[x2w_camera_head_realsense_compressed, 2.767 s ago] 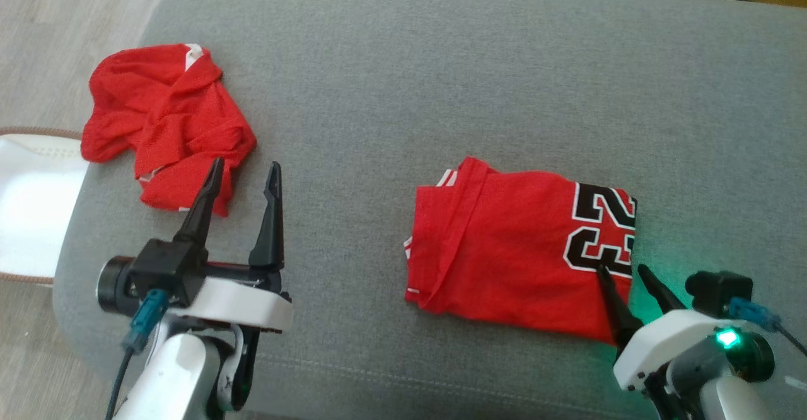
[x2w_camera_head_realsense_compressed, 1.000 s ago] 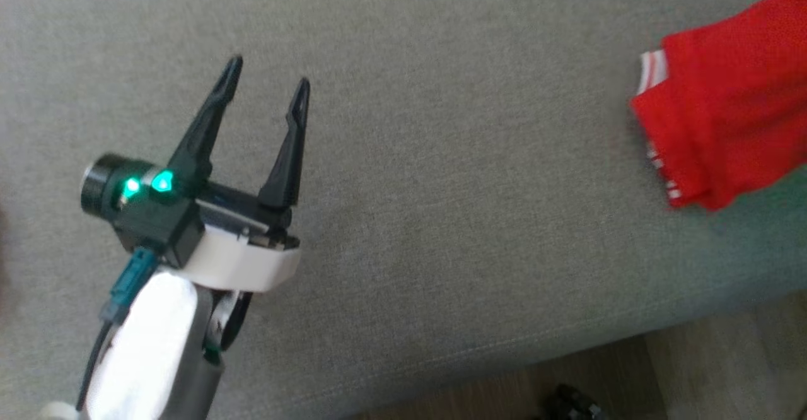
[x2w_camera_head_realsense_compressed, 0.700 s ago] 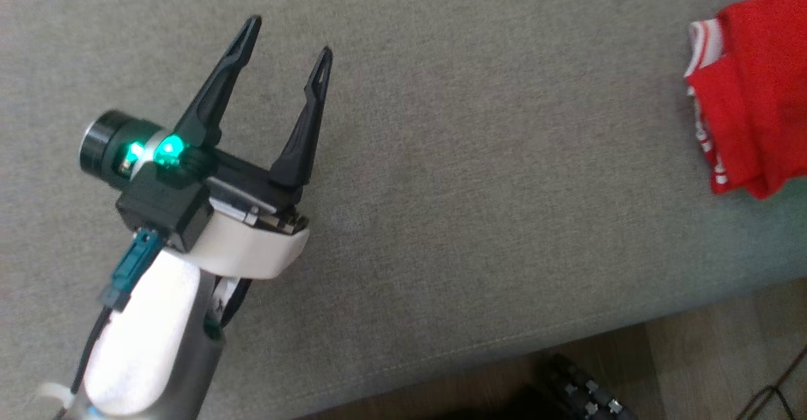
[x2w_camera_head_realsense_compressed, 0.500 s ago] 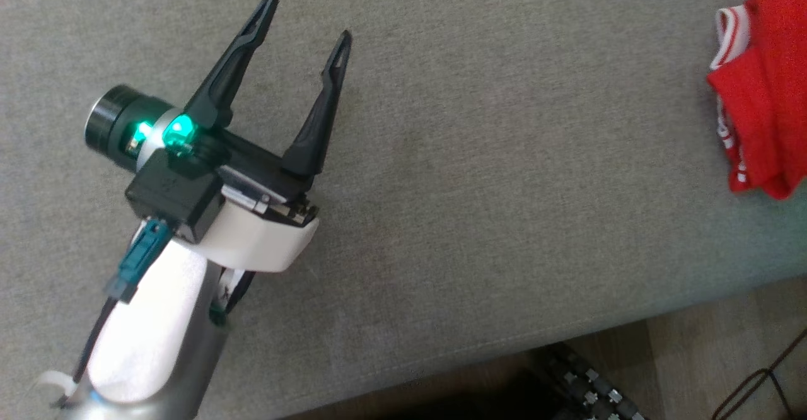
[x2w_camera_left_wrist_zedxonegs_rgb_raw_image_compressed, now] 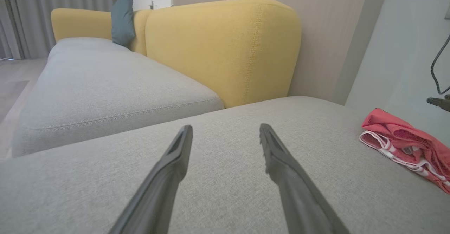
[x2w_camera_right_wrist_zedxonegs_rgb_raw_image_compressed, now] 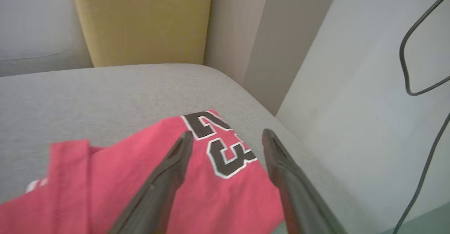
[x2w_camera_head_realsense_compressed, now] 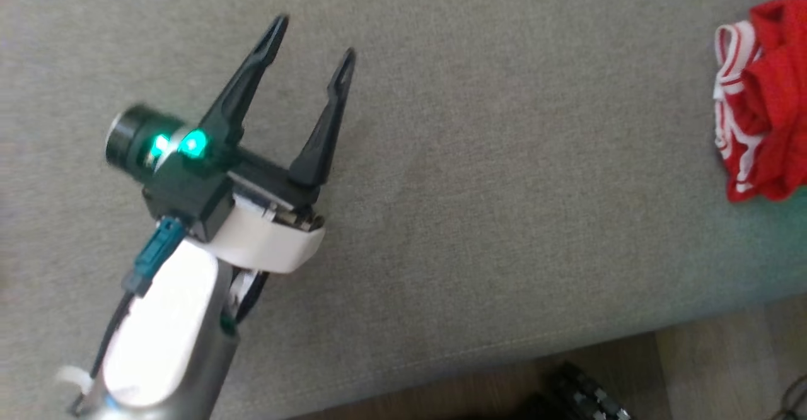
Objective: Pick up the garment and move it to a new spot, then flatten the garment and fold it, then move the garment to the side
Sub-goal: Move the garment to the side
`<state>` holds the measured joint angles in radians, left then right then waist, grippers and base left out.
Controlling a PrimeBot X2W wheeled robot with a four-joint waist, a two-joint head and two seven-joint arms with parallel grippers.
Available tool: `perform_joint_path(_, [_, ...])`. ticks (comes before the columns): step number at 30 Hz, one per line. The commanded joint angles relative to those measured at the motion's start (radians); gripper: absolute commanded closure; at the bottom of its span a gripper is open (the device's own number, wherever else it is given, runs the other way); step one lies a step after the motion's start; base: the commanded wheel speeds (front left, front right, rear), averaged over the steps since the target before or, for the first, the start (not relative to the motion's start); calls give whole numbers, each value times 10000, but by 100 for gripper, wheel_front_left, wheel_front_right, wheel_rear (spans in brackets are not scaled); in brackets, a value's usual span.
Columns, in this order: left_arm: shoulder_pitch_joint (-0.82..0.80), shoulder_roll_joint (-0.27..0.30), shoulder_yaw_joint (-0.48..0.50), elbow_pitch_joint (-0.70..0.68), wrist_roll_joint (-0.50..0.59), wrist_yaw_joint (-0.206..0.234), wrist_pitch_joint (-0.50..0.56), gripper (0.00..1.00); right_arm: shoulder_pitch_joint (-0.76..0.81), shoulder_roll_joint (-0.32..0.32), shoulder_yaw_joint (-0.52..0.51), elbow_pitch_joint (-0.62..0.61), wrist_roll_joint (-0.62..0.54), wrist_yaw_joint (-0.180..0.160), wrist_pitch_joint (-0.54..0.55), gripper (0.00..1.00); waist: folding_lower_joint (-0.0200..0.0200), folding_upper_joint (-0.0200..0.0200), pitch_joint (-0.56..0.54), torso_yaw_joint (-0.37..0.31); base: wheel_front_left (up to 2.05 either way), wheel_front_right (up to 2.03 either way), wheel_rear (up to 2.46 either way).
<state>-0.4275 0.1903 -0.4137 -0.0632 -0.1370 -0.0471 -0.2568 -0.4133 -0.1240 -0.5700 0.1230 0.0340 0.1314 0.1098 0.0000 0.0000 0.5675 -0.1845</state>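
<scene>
Red garment (x2w_camera_right_wrist_zedxonegs_rgb_raw_image_compressed: pixel 81 184) lies beneath spread right tool (x2w_camera_right_wrist_zedxonegs_rgb_raw_image_compressed: pixel 227 132).

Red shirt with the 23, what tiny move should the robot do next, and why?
Probably lift the right tool straight up. Its fingers stand apart over the folded red shirt, which lies near the edge of the grey cushion, so it looks placed; sliding away low might drag it.

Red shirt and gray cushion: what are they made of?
The red shirt looks like thin, matte jersey cloth, maybe polyester mesh: it folds softly and carries a printed black-and-white number. The gray cushion seems to be coarse woven upholstery fabric, matte, with a speckled weave.
</scene>
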Motion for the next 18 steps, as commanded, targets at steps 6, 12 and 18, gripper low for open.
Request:
perform_joint_path(6, [974, -71, 690, -8, -260, 347, -49, 0, 1702, 376, 1736, -1437, 237, -7, -886, 0, 0, 0, -1419, 576, 0, 0, 0])
perform_joint_path(12, [1748, -275, 1150, 266, -443, 671, -49, 0, 2729, 651, 3279, -1946, 508, -7, -1310, 0, 0, 0, -2494, 1271, 0, 0, 0])
perform_joint_path(18, [2561, -361, 1645, 556, -628, 892, -49, 0, 3268, 724, 4322, -2177, 721, -7, -1431, 0, 0, 0, -3474, 1862, 0, 0, 0])
